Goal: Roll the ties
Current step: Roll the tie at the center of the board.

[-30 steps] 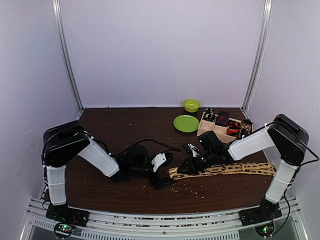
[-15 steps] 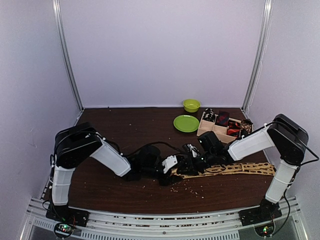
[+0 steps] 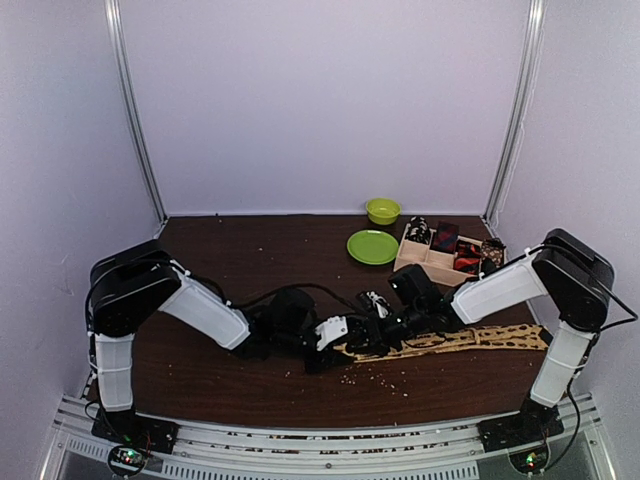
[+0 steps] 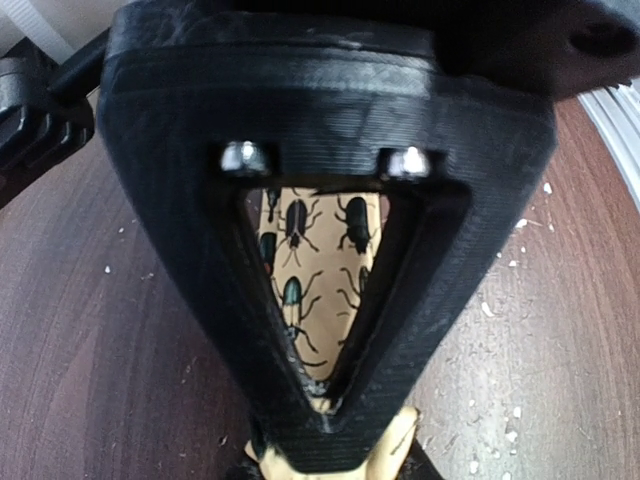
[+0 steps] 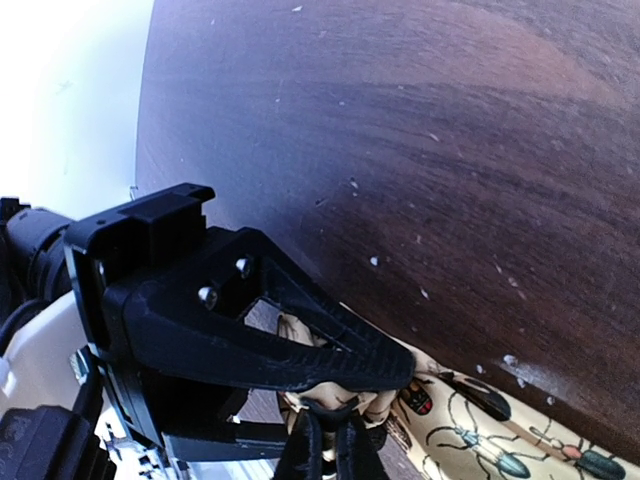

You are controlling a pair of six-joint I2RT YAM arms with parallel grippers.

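A long tan tie [image 3: 470,338] printed with dark beetles lies across the right half of the table. Both grippers meet at its left end. My left gripper [image 3: 345,342] is shut on that end. In the left wrist view the fabric [image 4: 318,270] shows through the finger frame, and the fingers converge at the left gripper [image 4: 325,432] with tan cloth pinched between them. My right gripper [image 3: 378,332] is shut on the bunched end of the tie [image 5: 470,440] right beside it, with the right gripper [image 5: 372,388] pressed onto the folds. Other small rolled ties [image 3: 445,237] sit in the tray.
A wooden compartment tray [image 3: 412,262] stands at the back right. A green plate [image 3: 373,247] and a green bowl [image 3: 383,210] are left of it. Pale crumbs [image 3: 375,378] are scattered on the dark table in front of the tie.
My left arm stayed at the tie's left end, and its gripper closed from wide open onto the fabric. The right gripper stayed shut on the tie.
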